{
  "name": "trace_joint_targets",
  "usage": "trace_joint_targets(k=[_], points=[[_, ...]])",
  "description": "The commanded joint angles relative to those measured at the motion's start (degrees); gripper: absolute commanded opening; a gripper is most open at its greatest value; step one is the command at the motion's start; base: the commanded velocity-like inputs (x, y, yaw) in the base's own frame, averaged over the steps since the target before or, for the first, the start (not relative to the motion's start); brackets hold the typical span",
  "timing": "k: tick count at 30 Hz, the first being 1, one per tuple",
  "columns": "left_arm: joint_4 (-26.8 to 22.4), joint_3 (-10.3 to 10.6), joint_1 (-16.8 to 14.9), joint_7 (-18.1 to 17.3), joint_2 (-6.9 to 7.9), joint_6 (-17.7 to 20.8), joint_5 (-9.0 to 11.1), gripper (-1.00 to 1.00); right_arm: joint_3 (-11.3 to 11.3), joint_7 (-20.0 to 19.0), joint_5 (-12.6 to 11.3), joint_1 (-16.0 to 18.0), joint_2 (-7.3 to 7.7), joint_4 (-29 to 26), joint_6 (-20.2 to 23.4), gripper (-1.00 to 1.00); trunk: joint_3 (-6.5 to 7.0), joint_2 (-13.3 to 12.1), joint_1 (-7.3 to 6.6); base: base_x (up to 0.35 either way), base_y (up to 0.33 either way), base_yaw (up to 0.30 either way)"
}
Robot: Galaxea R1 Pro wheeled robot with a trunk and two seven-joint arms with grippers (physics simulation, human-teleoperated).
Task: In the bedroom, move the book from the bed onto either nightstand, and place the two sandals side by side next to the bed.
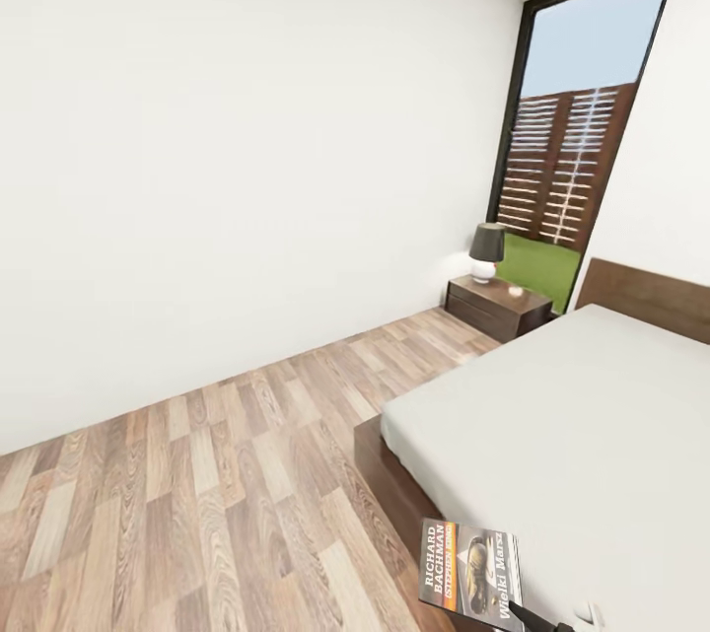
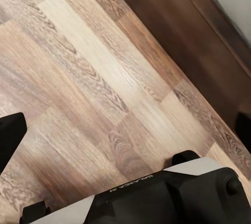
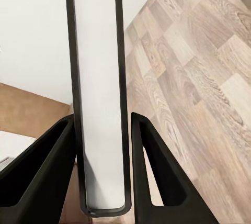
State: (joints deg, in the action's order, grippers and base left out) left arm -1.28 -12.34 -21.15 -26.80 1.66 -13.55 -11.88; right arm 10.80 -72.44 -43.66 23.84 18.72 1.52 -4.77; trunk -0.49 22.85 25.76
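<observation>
Arm pose: right gripper (image 3: pixel 102 171) reaches in at the lower right corner of the head view, above the bed's (image 1: pixel 582 415) near edge.
Right gripper: closed on the book (image 1: pixel 473 568), fingers (image 3: pixel 47 177) pressing both covers, page edge between them.
Left gripper: over plank floor (image 2: pixel 78 77); opening cannot be judged.
Writing: cover reads "RICHARD BACHMAN", "Wielki Marsz".
Nightstand (image 1: pixel 496 305): right of centre, under the lamp (image 1: pixel 485 250).
</observation>
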Motion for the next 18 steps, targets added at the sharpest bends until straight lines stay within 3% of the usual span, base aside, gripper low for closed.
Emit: trace_joint_targets(k=[1, 18], points=[[0.1, -0.5, 0.0, -0.1, 0.01, -0.2, -0.6, 1.0, 0.5, -0.2, -0.4, 0.1, 0.0, 0.2, -0.5, -1.0, -0.05, 0.1, 0.03, 0.0, 0.0, 0.198], [0.1, -0.5, 0.0, -0.1, 0.01, -0.2, -0.6, 1.0, 0.5, -0.2, -0.4, 0.1, 0.0, 0.1, -0.5, -1.0, -0.05, 0.1, 0.03, 0.0, 0.0, 0.199]])
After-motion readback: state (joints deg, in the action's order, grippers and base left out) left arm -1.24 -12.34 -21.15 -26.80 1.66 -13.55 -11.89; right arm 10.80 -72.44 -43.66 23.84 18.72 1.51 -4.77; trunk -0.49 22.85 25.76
